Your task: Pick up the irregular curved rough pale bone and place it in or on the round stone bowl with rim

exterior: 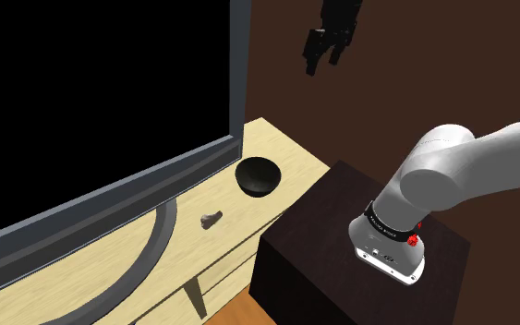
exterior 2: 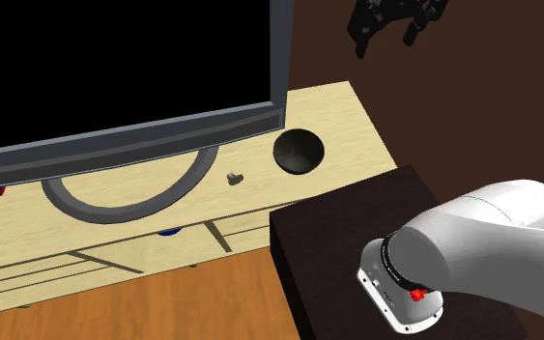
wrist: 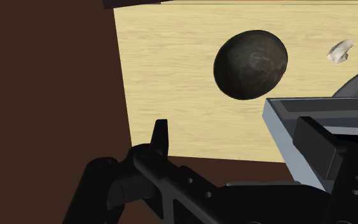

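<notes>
One bone (exterior: 211,219), one bowl (exterior: 257,176), one claw (exterior: 322,65) spread open, holding nothing

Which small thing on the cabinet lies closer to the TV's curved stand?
The pale bone; the dark round bowl sits farther from it.

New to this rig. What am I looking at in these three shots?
A simulated white robot arm on a dark box stand. Two pictures look down from outside cameras. The third comes from a camera on its black hand, which hangs open up high, holding nothing. On the pale wooden cabinet stand a big television, a dark round bowl and, apart from it, a small pale bone meant for the bowl.
</notes>
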`<state>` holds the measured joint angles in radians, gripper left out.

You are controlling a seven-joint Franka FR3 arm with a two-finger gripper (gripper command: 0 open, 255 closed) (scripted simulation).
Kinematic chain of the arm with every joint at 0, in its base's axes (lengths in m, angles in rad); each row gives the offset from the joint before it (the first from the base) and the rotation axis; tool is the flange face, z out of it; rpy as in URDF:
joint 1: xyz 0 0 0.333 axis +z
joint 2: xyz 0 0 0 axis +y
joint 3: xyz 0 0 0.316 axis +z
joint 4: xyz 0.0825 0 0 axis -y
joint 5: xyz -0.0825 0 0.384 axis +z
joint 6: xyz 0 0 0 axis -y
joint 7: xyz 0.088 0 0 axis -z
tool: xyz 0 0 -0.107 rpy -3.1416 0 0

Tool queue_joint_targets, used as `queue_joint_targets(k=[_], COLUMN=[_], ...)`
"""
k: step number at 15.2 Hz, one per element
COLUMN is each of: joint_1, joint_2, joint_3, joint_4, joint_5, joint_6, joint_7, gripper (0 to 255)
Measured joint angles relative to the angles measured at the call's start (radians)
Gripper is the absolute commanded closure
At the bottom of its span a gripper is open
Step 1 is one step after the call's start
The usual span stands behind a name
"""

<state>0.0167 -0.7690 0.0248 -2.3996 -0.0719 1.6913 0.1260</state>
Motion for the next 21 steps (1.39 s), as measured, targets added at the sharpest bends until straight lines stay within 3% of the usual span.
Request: queue_joint_targets(k=[7, 18, 21], joint_1=[0.039, 0.121, 0.134], joint_2=[0.111, 0.418, 0.425], joint_3=[0.033, 0.118, 0.119], joint_4=[-0.043, -0.057, -0.032], joint_5=[0.030, 0.083, 0.084], joint_6=[0.118, 0.375, 0.311], joint_7=[0.002, 0.015, 0.134], gripper=[0, 0, 0])
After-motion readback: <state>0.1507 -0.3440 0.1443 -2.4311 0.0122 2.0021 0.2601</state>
